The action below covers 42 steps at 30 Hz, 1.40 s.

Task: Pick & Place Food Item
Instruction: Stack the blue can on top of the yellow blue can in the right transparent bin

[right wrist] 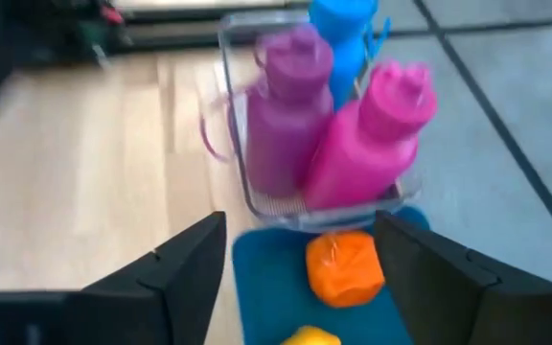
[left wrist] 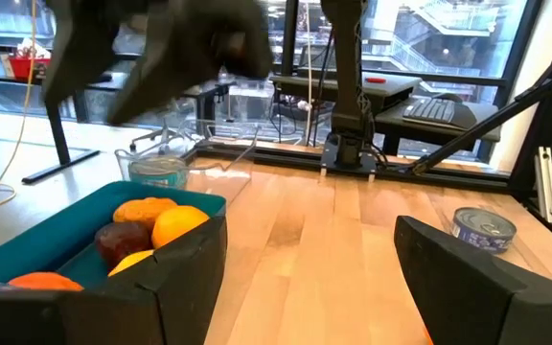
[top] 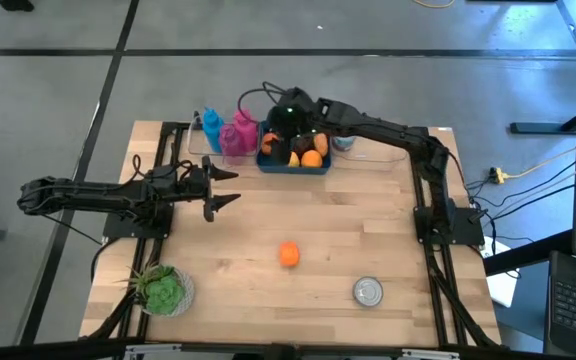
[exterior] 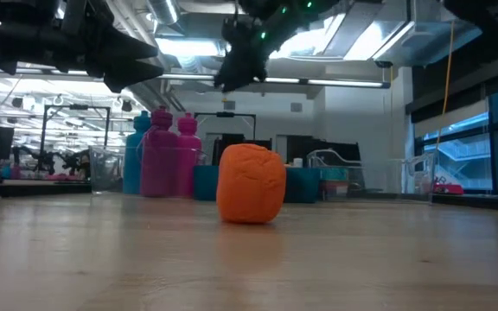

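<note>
We judged one orange food item (top: 288, 254) already placed mid-tabletop; our right pincer (top: 286, 125), open and empty, hovered over the blue bin (top: 294, 167) at twelve o'clock.

orange food item (exterior: 251, 184) on table (exterior: 249, 259) | bottles (exterior: 160, 154) behind | right end effector (exterior: 242, 53) overhead

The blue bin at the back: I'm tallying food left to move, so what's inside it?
The blue bin holds several orange and yellow pieces and one dark one. The right gripper, open above it, hides part, so no exact count.
</note>
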Each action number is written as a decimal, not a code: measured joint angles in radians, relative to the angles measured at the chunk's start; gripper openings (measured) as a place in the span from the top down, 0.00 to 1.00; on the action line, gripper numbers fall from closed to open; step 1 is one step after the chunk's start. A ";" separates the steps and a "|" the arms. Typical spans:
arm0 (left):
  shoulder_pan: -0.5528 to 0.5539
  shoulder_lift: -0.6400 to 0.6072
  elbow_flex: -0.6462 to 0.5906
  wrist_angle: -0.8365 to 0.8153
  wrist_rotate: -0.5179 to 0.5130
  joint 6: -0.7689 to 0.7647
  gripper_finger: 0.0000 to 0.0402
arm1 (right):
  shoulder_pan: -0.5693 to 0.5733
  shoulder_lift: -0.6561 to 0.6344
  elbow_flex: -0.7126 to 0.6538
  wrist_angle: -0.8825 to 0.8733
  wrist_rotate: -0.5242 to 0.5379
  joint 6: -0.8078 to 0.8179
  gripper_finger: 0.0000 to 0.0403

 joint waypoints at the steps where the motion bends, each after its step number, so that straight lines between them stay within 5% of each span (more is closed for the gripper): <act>1: 0.000 0.000 0.000 -0.004 -0.001 0.000 0.27 | 0.004 -0.016 -0.005 0.006 0.000 0.001 0.36; 8: 0.000 0.000 0.000 -0.023 -0.002 0.000 0.27 | 0.005 -0.155 -0.174 0.040 0.031 0.013 0.47; 23: 0.000 0.006 0.000 -0.025 0.003 0.027 0.27 | 0.056 -0.659 -1.069 0.621 0.026 0.253 0.52; 30: -0.009 0.112 0.046 -0.027 0.101 0.044 0.27 | 0.143 -0.821 -1.384 0.893 0.026 0.378 0.52; 35: -0.067 0.239 0.141 -0.043 0.106 0.106 0.27 | 0.229 -0.859 -1.526 1.041 -0.008 0.477 0.52; 42: -0.126 0.392 0.259 -0.040 0.106 0.155 0.27 | 0.382 -0.859 -1.554 1.086 -0.169 0.623 0.52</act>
